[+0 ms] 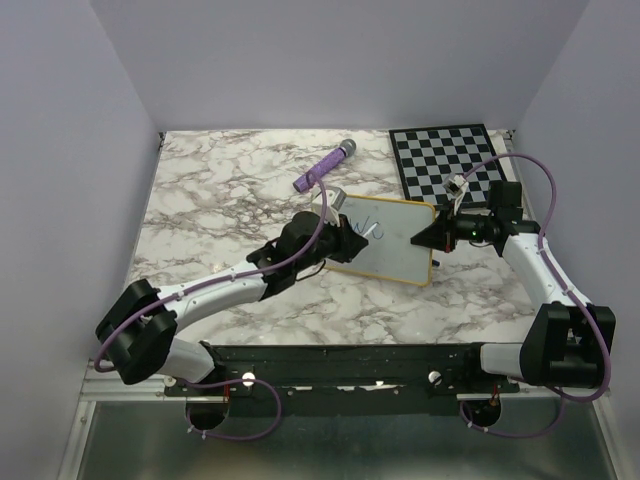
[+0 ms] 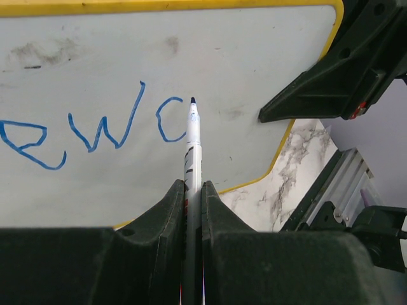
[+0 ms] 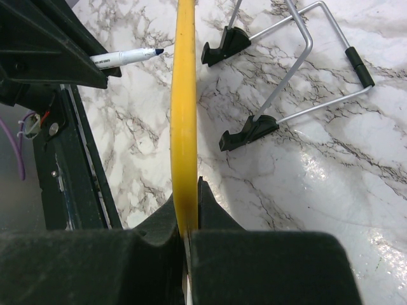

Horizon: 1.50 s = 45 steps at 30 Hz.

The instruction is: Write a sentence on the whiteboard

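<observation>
The left pincer [image 2: 193, 190] is shut tight on a white marker [image 2: 193, 136]. The barrel is wedged between its two fingers and the blue tip sticks out ahead of them towards the whiteboard [image 2: 241, 51].

To the left of that tip, the sentence [image 2: 95, 130] is only just begun. I can read an "e", a "w" and an open "c" in thin blue strokes, and anything further left runs off the edge of the left wrist view. The tip sits just to the right of the "c", at its open side. Seen edge-on from the other wrist, it seems to stand a hair off the surface, though I can't say for sure.

Ahead and to the right of the pincer the board's face is bare except for some grey smudges, so there is plenty of room to write.

The board is held tilted above the table between the two pincers. On its right, the right pincer [image 3: 187, 216] is clamped shut on the yellow frame to steady it.

By my reckoning one short word is down and a second has its first letter. Most of the sentence is yet to be written, likely with a second line under this one.
</observation>
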{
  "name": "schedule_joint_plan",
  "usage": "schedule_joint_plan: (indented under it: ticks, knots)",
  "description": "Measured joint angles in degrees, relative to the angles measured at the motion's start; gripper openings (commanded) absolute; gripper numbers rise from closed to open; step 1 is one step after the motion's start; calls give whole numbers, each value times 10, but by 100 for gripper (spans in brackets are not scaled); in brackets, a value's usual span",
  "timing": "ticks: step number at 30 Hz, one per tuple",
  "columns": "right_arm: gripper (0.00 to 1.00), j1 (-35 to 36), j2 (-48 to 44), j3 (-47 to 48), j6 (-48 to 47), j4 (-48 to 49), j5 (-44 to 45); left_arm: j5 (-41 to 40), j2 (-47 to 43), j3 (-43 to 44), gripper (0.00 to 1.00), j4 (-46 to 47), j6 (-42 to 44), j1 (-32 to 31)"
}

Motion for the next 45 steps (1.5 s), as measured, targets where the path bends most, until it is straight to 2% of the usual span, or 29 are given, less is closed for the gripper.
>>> schedule_joint_plan:
  ticks: [20, 45]
  knots:
    - [1, 0, 0, 0, 0, 0, 0, -16, 43, 69, 0, -14, 0, 0]
    - [1, 0, 0, 0, 1, 0, 2, -18, 58, 79, 0, -37, 0, -3]
